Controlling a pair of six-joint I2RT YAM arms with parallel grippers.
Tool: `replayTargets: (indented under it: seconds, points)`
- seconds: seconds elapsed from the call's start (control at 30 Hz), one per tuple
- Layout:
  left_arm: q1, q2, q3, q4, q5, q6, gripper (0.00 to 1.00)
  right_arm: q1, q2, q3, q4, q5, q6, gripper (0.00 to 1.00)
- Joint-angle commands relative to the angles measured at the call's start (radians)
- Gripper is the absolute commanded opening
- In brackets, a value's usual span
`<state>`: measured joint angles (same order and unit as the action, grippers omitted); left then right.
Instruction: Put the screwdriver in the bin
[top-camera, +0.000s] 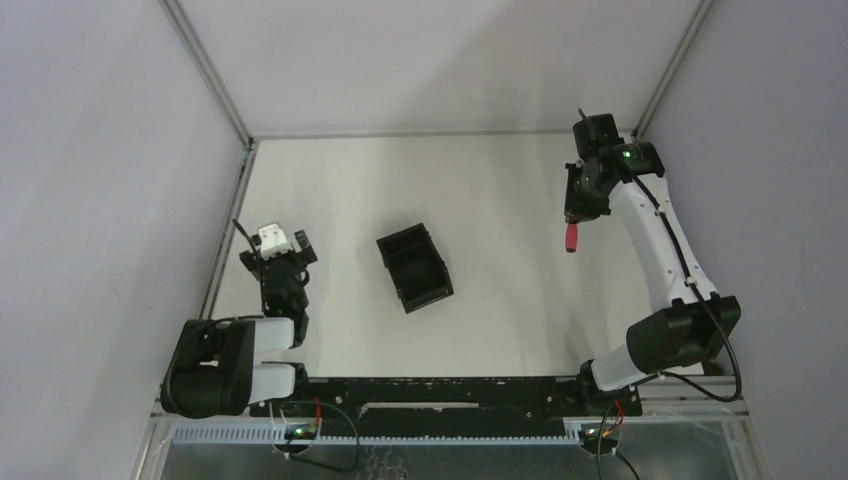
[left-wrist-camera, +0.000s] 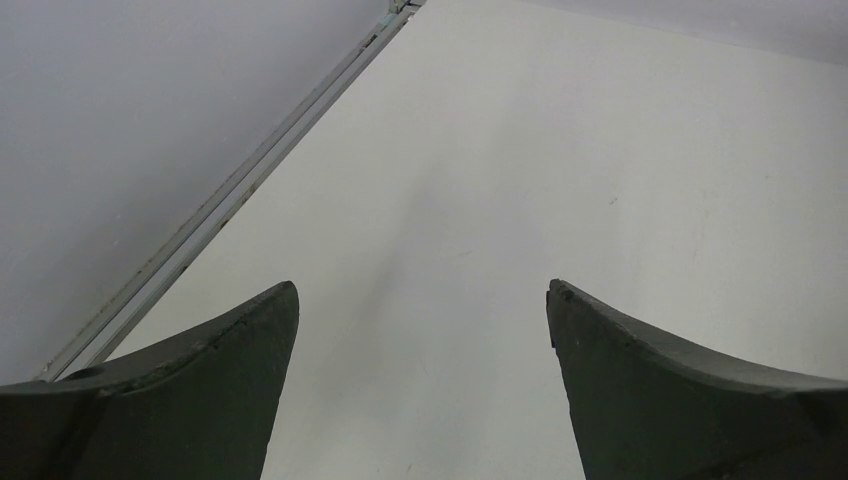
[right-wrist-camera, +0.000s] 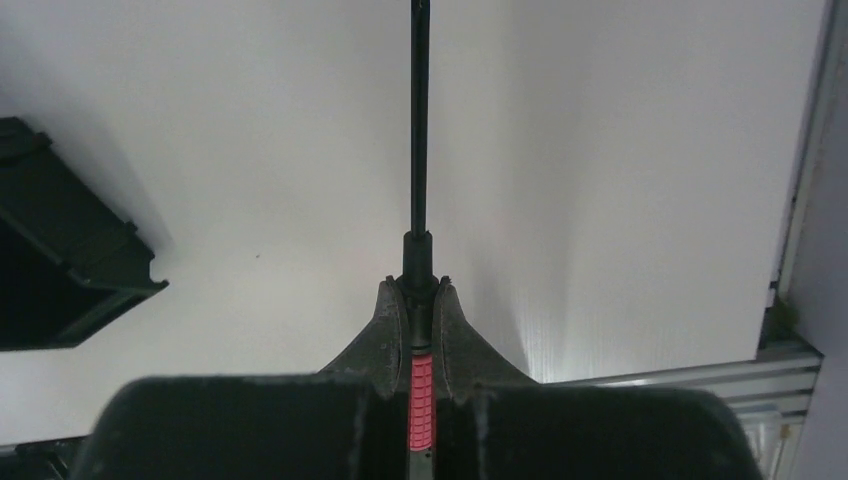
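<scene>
Red handle clamped in the closed right gripper (right-wrist-camera: 418, 292), the screwdriver (right-wrist-camera: 421, 395) is held near the far right corner of the desk (top-camera: 500, 190), its dark shaft poking out ahead, so the grasp looks done and the carry is the step in hand. The next move calls for a swing left to the black bin (top-camera: 414, 268) at the desk's middle, well apart, then a release over its opening. The left gripper (left-wrist-camera: 420, 292) rests wide and empty by the left edge.
</scene>
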<state>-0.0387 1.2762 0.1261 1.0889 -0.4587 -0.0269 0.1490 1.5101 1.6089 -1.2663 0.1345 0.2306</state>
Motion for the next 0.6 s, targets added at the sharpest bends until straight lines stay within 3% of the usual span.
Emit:
replayTargets:
  seconds: [0.0,0.23,0.37,0.57]
  points:
    - [0.005,-0.009,0.050,0.017,0.014,-0.002,0.98,0.072,-0.005,0.065,-0.117,0.030,0.052,0.00]
    - [0.006,-0.008,0.050,0.017,0.014,-0.002,0.98,0.361,0.079,0.129,0.120,-0.079,0.122,0.00]
    - [0.005,-0.009,0.050,0.017,0.014,-0.002,0.98,0.546,0.217,0.279,0.177,-0.113,0.107,0.00]
    - [0.005,-0.008,0.049,0.017,0.013,-0.001,0.98,0.659,0.359,0.369,0.232,-0.094,0.048,0.00]
